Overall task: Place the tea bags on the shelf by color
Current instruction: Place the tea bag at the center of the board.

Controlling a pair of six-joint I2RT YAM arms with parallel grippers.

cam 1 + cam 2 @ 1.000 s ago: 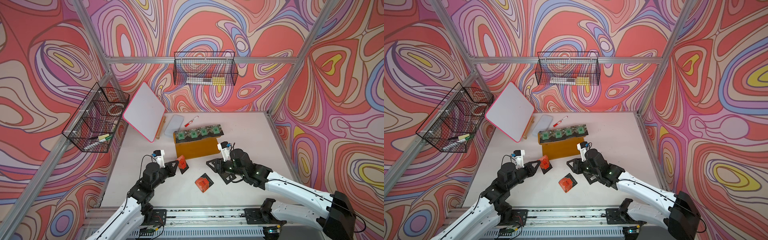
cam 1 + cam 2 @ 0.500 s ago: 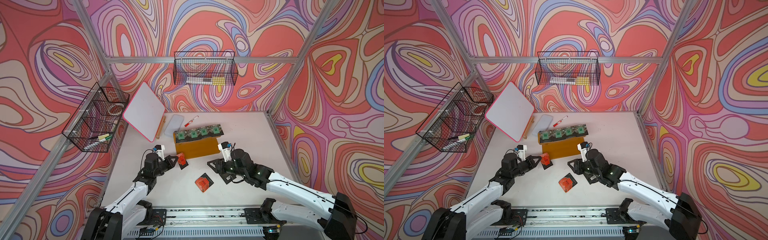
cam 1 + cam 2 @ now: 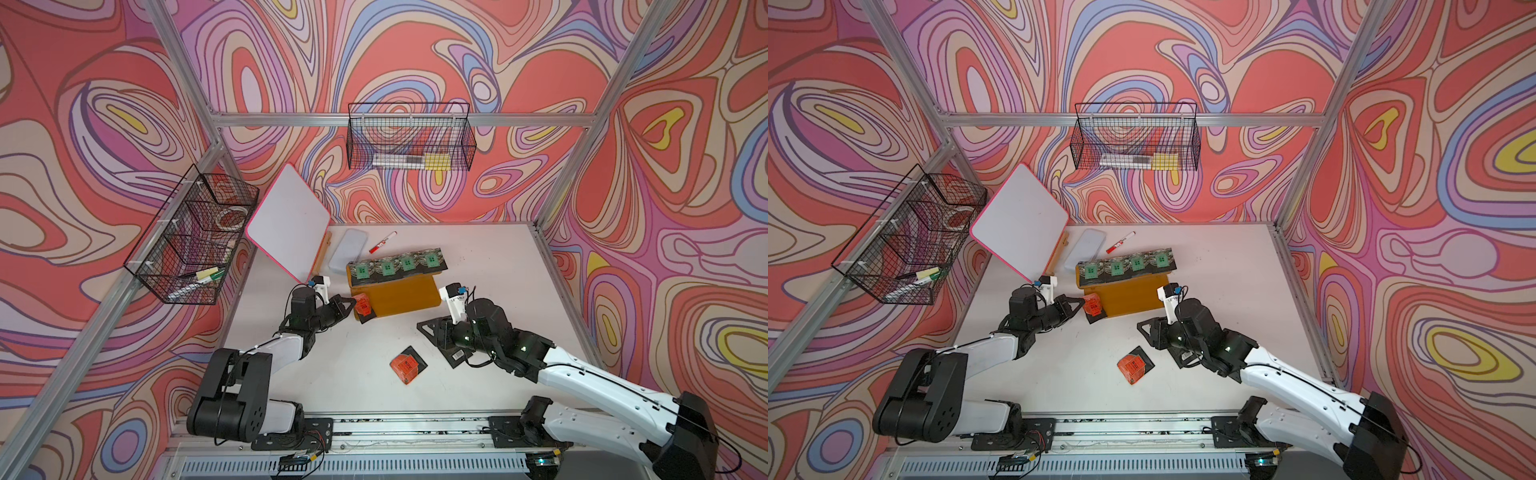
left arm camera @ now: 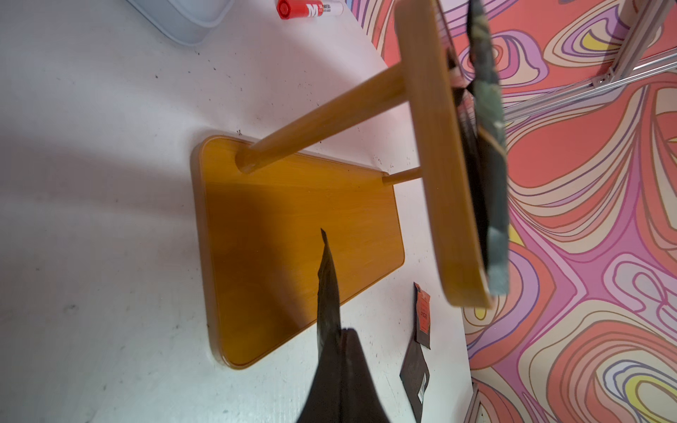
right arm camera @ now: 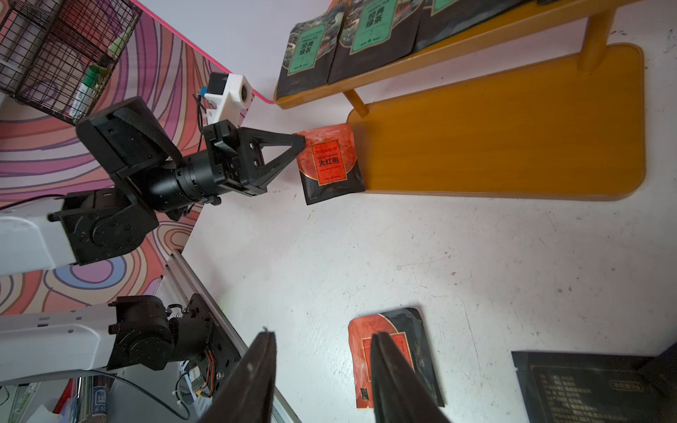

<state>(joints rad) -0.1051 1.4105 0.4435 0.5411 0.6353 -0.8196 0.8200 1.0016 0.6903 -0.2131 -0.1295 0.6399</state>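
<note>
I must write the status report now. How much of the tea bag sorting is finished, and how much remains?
Done: four green tea bags lie in a row on the shelf's upper board.

In hand: the left hand grips one orange-red tea bag at the lower board's edge.

Left: two more orange-red bags and a black-side-up bag on the table; the right hand is open and empty.

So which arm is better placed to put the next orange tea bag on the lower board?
The left. Its hand is shut on an orange tea bag at the edge of the shelf's lower board. The right hand is open and holds nothing, above the table near another orange bag.
</note>
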